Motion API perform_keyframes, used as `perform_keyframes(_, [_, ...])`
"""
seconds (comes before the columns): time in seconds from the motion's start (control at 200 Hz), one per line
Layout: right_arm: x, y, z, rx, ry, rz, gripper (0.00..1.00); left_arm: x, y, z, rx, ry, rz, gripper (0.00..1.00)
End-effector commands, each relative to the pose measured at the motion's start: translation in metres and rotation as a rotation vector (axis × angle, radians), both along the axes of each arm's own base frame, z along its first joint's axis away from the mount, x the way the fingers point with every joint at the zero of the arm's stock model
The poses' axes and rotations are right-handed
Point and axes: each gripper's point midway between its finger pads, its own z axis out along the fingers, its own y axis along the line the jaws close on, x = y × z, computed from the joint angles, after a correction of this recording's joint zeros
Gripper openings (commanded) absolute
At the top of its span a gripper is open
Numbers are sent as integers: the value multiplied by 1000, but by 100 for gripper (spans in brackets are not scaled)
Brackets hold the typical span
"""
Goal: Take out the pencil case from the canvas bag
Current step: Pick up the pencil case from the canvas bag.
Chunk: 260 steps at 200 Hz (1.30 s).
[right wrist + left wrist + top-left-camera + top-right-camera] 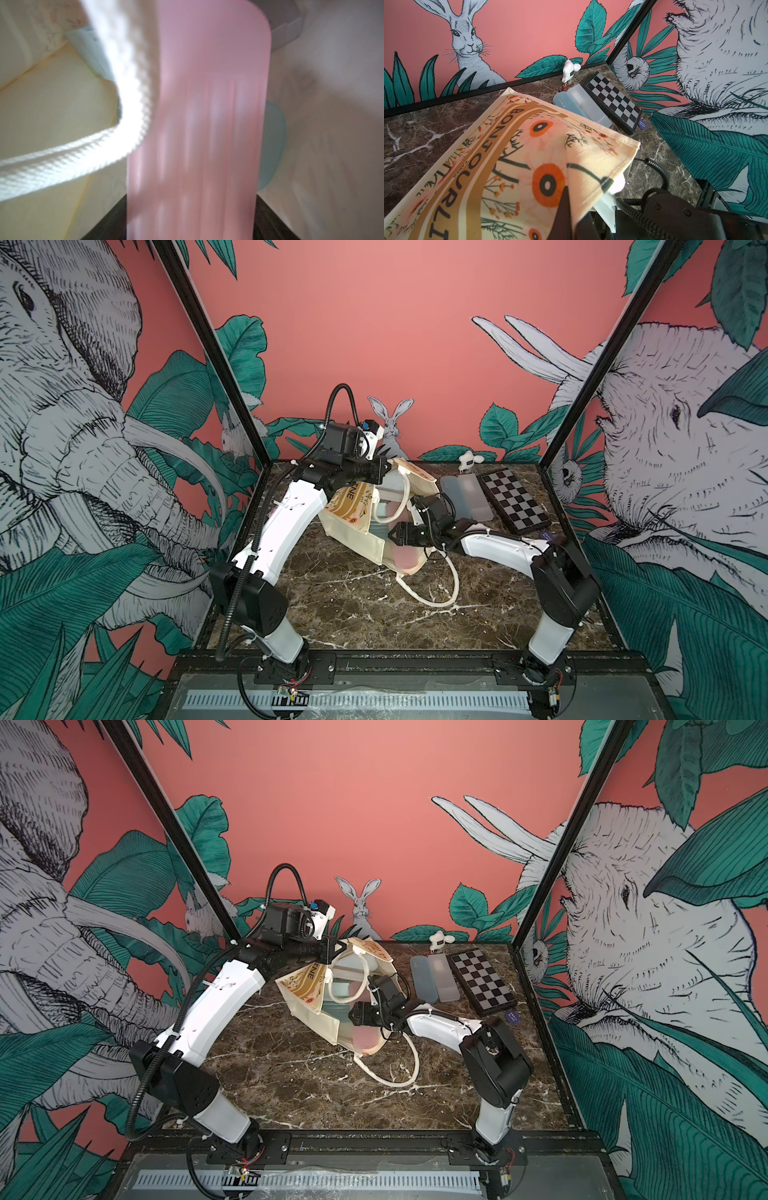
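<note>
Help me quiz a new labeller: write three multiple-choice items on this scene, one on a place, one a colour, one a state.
1. The chessboard lies: A in the canvas bag; B under it; C on the table, far right.
2. The pencil case between the right hand's fingers is: A pink; B black; C brown.
3. The left hand is: A open; B shut on the bag's edge; C out of view.
C, both top views show it there; A, the right wrist view shows pink; B, its fingers pinch the printed cloth.
</note>
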Motion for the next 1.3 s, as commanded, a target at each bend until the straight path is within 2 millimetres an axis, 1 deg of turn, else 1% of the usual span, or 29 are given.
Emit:
perform_keyframes(0.0, [12,-11,33,4,-43,-69,67,-4,3,39,-59,-116,-18,0])
perform_keyframes(0.12, [9,-13,30,-27,-35,-43,68,-2,4,39,-56,-118,-6,0])
perform_keyframes(0.285, [-2,-11,26,-96,-85,87,69,5,7,42,-58,-132,33,0])
perform_keyframes(0.435, [-12,-22,22,-220,-130,185,69,12,10,38,-45,-129,67,0])
perform_keyframes(0.595, [-18,-35,31,-296,-187,224,69,19,16,33,-18,-122,116,0])
perform_keyframes(0.71, [-22,-41,39,-296,-218,232,69,23,22,31,7,-127,146,0])
perform_keyframes(0.93, [-30,-47,31,-343,-204,283,68,29,31,30,22,-132,195,0])
perform_keyframes(1.025, [-35,-49,24,-356,-189,305,68,33,41,29,32,-132,250,0])
perform_keyframes(1.035, [-36,-50,36,-340,-212,301,68,33,43,29,34,-132,257,0])
perform_keyframes(1.045, [-36,-50,37,-339,-214,302,68,33,44,29,34,-134,264,0])
perform_keyframes(1.295, [-47,-55,34,-336,-215,337,67,36,82,30,-8,-139,406,0])
